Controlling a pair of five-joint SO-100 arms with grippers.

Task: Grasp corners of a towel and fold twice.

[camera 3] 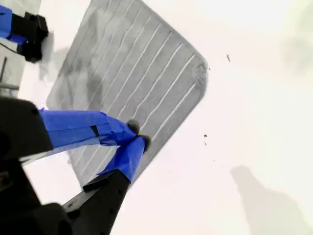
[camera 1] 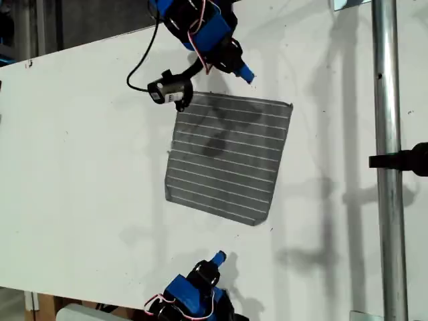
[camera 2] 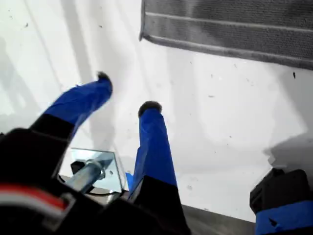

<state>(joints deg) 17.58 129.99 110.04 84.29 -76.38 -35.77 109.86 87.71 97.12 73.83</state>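
towel: soft grey square cloth with thin white stripes (camera 1: 227, 157) flat on white counter (camera 1: 80, 180), bare room all around | my first end effector (camera 2: 124, 95): tips apart, off near edge | my second end effector (camera 3: 138, 133): tips together short of towel, gripping nothing

Towel (camera 1: 227, 157) flat between both arms

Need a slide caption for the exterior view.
Striped grey towel flat on white table, an arm at each end, neither gripping it.
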